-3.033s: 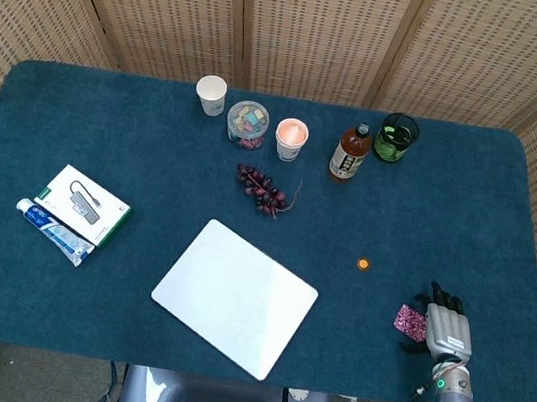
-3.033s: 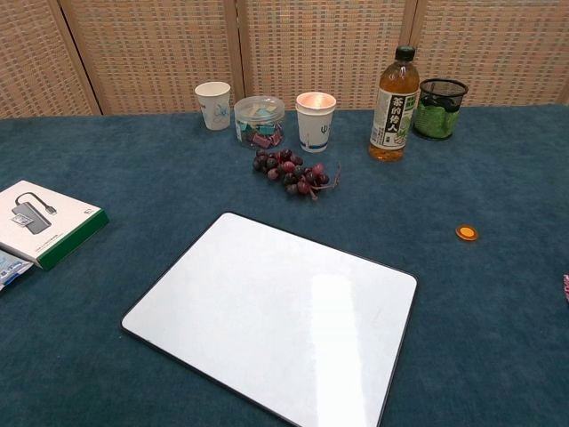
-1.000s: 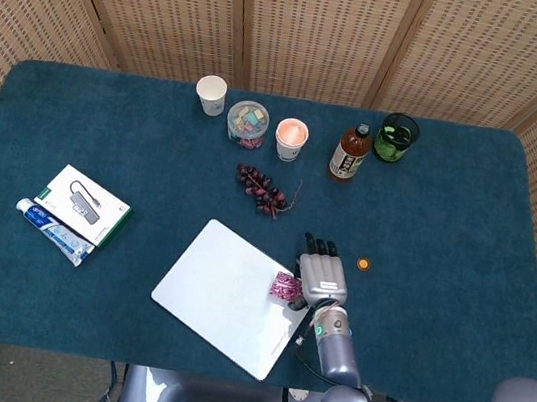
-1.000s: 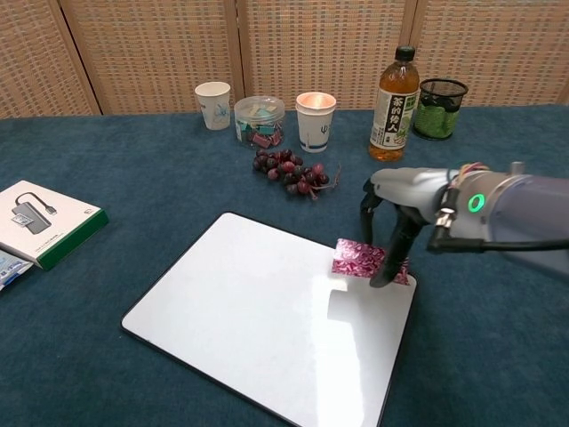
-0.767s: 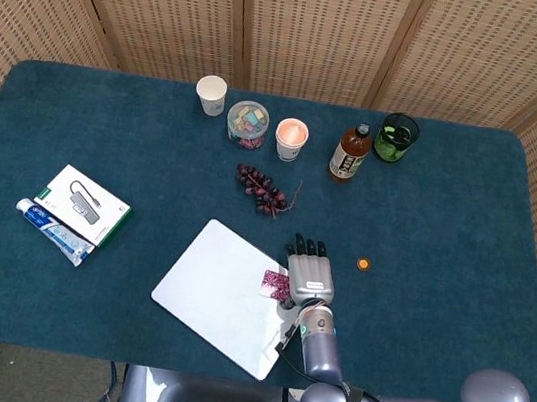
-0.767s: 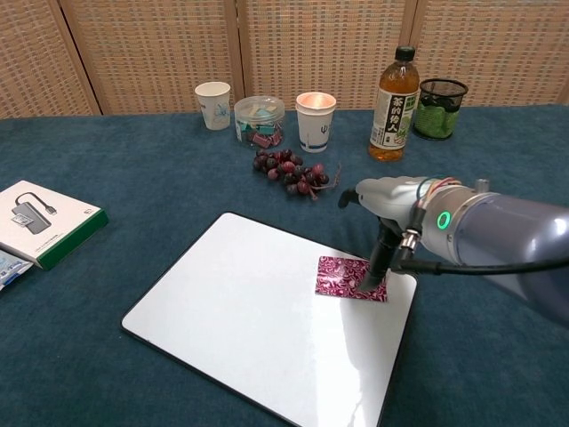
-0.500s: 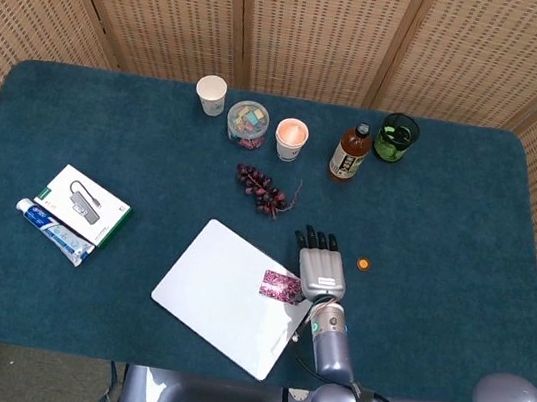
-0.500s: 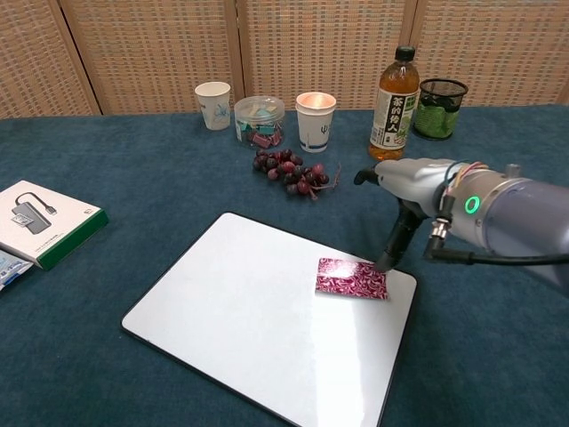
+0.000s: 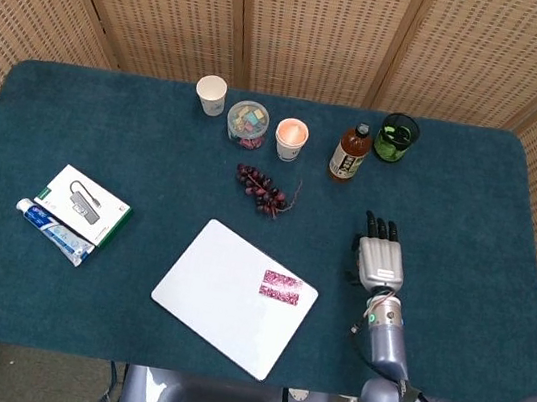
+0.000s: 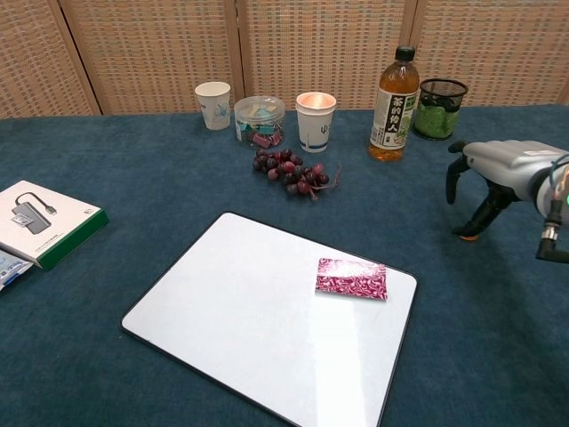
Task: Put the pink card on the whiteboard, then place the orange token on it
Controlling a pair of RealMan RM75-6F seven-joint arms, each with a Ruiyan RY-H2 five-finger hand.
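Now pink card (image 10: pixel 350 278) lies flat — long axis across whiteboard (image 10: pixel 249 329)

Your right hand (image 9: pixel 379 263) has a pale silver-grey ribbed back with dark, near-black fingers (image 10: pixel 455 179), and just below it on the wrist a small green light glows. The right forearm (image 9: pixel 386 350) behind it is smooth, rounded metallic grey with a thin black cable running alongside, widening into a bulkier grey arm segment at the bottom edge. At the far left edge of the head view you can see only thin dark parts with pale grey tips; what they belong to is unclear.
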